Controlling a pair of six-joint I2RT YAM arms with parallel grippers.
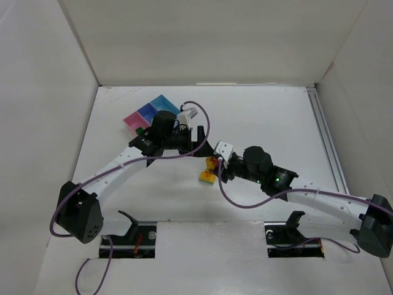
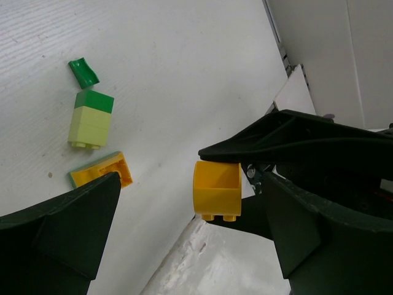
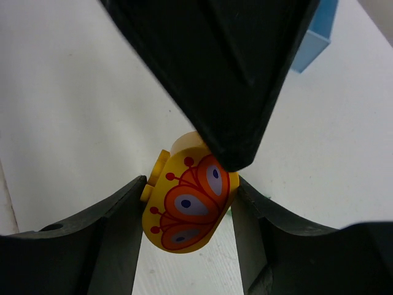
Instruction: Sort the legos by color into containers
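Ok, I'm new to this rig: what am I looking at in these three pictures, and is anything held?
Two robot arms sit at the near edge of a white table, each ending in a two-finger gripper. The overhead picture looks down from behind them. The other two come from a camera on each wrist, so the dark shapes at their bottom edges are that arm's own fingers.

The right gripper is shut on a yellow brick with a red pattern. The left gripper is open and holds nothing.

In the left wrist view, the table holds a dark green piece, a lime brick with a green top, and a yellow plate. The pink and blue tray lies beyond the left gripper.
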